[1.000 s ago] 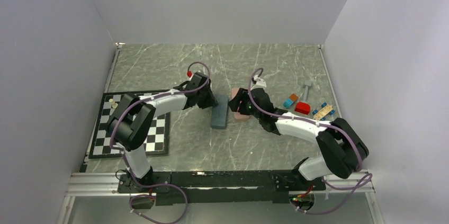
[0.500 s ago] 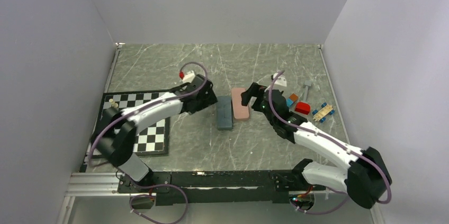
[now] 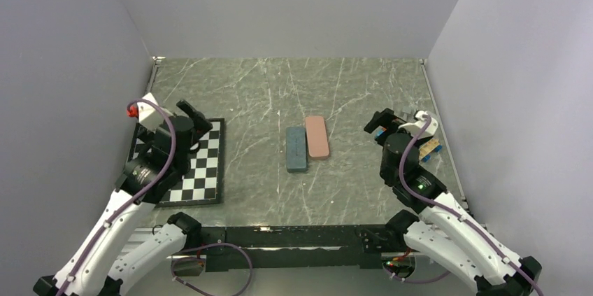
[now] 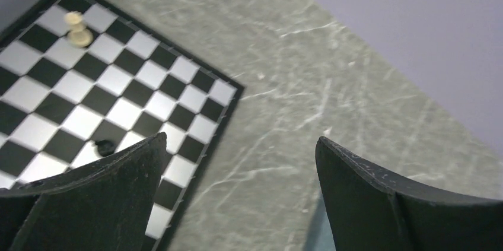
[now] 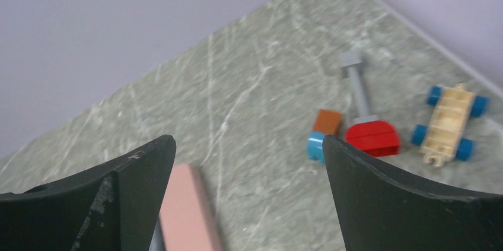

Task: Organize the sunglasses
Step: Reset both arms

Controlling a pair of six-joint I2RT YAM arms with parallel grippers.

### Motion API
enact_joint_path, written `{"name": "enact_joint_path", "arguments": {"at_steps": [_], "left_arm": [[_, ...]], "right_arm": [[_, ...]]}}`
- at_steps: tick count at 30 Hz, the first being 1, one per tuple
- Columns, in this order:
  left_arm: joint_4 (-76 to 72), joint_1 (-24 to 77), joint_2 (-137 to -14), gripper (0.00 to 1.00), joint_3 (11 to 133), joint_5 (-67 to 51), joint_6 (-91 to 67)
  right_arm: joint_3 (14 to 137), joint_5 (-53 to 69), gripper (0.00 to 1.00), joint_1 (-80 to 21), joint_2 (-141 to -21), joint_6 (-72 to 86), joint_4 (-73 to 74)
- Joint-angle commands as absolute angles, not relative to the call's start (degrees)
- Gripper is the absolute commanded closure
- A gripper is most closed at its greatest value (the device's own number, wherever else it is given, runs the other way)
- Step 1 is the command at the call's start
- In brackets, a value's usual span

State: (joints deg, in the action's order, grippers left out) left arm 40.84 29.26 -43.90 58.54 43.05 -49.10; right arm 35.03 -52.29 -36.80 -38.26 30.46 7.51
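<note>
On the marbled grey worktop (image 3: 280, 86) two closed oblong cases are seen at the middle, side by side: a slate-blue case (image 3: 296, 149) and, on its right and set slightly nearer the far edge, a pink case (image 3: 317, 136). The sunglasses themselves are not seen in any view, and whether they lie inside the cases cannot be told. A chessboard (image 3: 203, 170) is laid by the left edge, partly covered from above by the left gripper (image 3: 194, 115), which is held wide apart and empty. The left wrist view alone shows a pale pawn (image 4: 77, 28) and a small dark piece (image 4: 104, 146) on the board. The right gripper (image 3: 383, 120), likewise spread and empty, is raised near the right edge and hides most of the toys there from above. In the right wrist view they are shown plainly: a red toy shovel with a grey handle, an orange-and-blue block (image 5: 323, 132) and a cream wheeled chassis (image 5: 449, 121).
</note>
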Motion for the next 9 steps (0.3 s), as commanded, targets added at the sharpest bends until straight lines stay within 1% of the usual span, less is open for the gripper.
{"name": "enact_joint_path", "arguments": {"at_steps": [1, 4, 6, 9], "left_arm": [[47.7, 29.0, -39.8, 0.01, 54.2, 48.7, -50.7], [47.3, 28.9, -37.2, 0.01, 52.8, 49.0, -50.3], [47.9, 29.0, -36.4, 0.01, 52.8, 49.8, -51.1], [48.3, 29.0, -36.0, 0.01, 53.2, 50.2, -51.3]], "right_arm": [[37.6, -64.8, 0.0, -36.7, -36.7, 26.4, 12.4], [39.7, -68.8, 0.0, -36.7, -37.6, 29.5, 17.9], [39.5, -70.0, 0.0, -36.7, -38.0, 29.4, 18.3], [39.4, -68.5, 0.0, -36.7, -37.3, 29.1, 18.1]]}}
